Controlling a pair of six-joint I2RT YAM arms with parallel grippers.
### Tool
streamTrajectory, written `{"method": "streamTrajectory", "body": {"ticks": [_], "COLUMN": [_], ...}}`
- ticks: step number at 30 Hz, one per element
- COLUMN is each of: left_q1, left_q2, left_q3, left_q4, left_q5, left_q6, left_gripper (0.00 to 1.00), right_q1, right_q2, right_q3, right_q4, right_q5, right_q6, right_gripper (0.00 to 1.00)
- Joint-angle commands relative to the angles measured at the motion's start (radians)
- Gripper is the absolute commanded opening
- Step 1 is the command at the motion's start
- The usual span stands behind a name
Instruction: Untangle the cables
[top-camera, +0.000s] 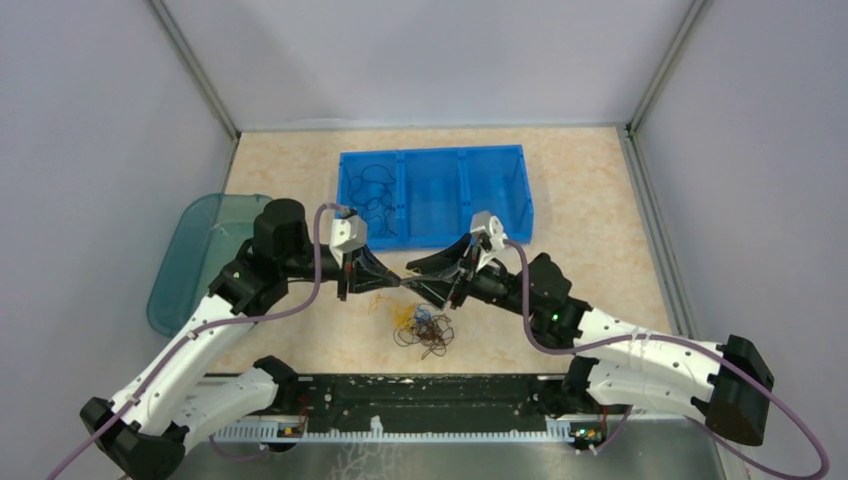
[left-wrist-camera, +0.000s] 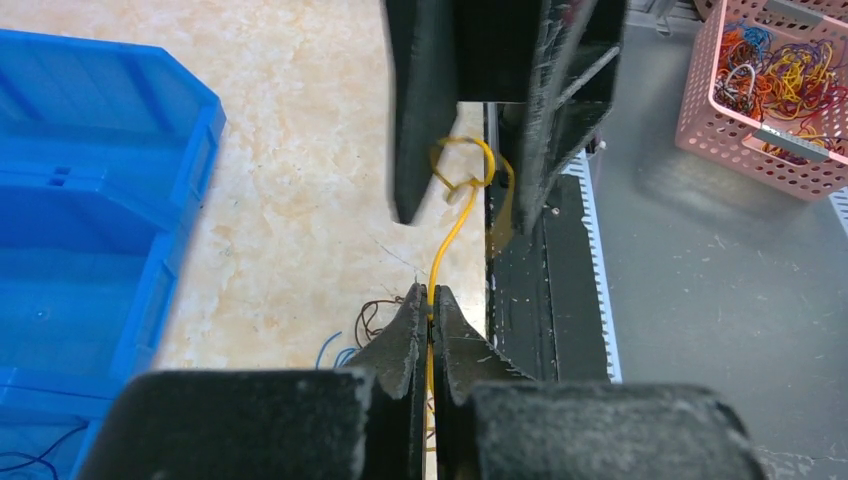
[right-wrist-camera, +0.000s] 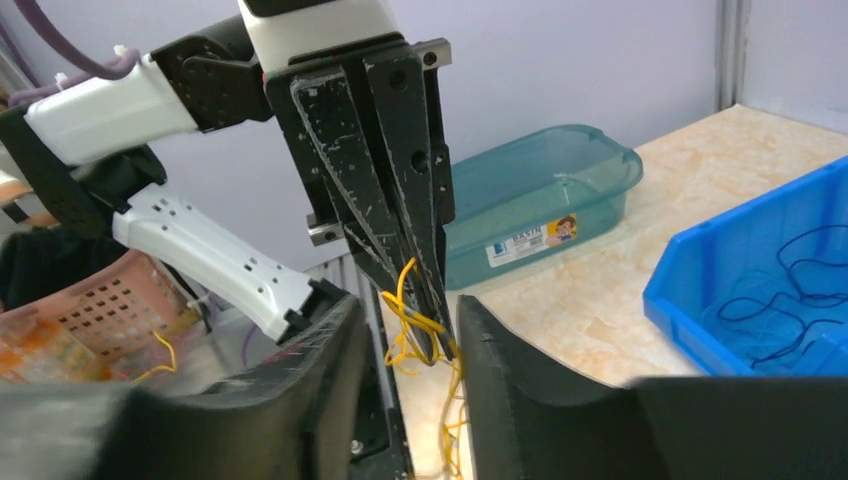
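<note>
The cables lie as a small tangle (top-camera: 425, 330) of brown, blue and yellow wires on the table, just below both grippers. My left gripper (top-camera: 397, 282) is shut on a yellow cable (left-wrist-camera: 452, 232) and holds it above the tangle; its closed tips show in the left wrist view (left-wrist-camera: 431, 300). My right gripper (top-camera: 418, 282) is open. Its fingers stand on either side of the yellow cable's loop (right-wrist-camera: 400, 335) and of the left gripper's tips. In the right wrist view the right gripper (right-wrist-camera: 410, 335) has a modest gap. Brown (left-wrist-camera: 370, 315) and blue (left-wrist-camera: 330, 350) wires lie beneath.
A blue three-compartment bin (top-camera: 435, 156) stands behind the grippers, with dark cables in its left compartment. A teal tub (top-camera: 190, 260) sits at the left. A pink basket (left-wrist-camera: 770, 90) of coloured wires stands beyond the black rail (top-camera: 400, 395) at the near table edge.
</note>
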Motion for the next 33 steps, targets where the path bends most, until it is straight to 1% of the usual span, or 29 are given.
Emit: {"method": "streamTrajectory", "body": {"ticks": [1, 3, 5, 12, 15, 18, 23, 28, 33], "left_q1": [-0.008, -0.008, -0.008, -0.009, -0.009, -0.009, -0.009, -0.009, -0.009], "left_q2": [-0.008, -0.004, -0.001, 0.006, 0.01, 0.014, 0.018, 0.017, 0.016], "left_q3": [0.036, 0.066, 0.093, 0.171, 0.197, 0.22, 0.246, 0.26, 0.264], "left_q4": [0.022, 0.021, 0.021, 0.034, 0.058, 0.062, 0.063, 0.063, 0.058], "left_q5": [0.021, 0.028, 0.034, 0.045, 0.06, 0.077, 0.093, 0.103, 0.102], "left_q6": [-0.012, -0.03, -0.043, -0.076, -0.113, -0.139, -0.156, -0.183, -0.184], "left_gripper": [0.0, 0.0, 0.01, 0.0, 0.0, 0.0, 0.01, 0.0, 0.01], "right_q1": [-0.008, -0.011, -0.016, -0.032, -0.033, -0.033, -0.033, -0.031, -0.018], "right_q2": [-0.034, -0.065, -0.104, -0.271, -0.276, -0.201, 0.001, 0.163, 0.293], "right_q3": [-0.001, -0.032, -0.069, -0.201, -0.233, -0.196, -0.08, 0.013, 0.076], "right_q4": [0.103, 0.1, 0.087, 0.025, 0.082, 0.147, 0.278, 0.423, 0.498], "right_q5": [0.043, 0.078, 0.106, 0.157, 0.116, 0.047, -0.073, -0.141, -0.181], "right_q6": [0.033, 0.039, 0.038, 0.057, 0.068, 0.068, 0.078, 0.106, 0.129], "right_gripper": [0.5, 0.6, 0.65, 0.7, 0.72, 0.72, 0.72, 0.72, 0.7]}}
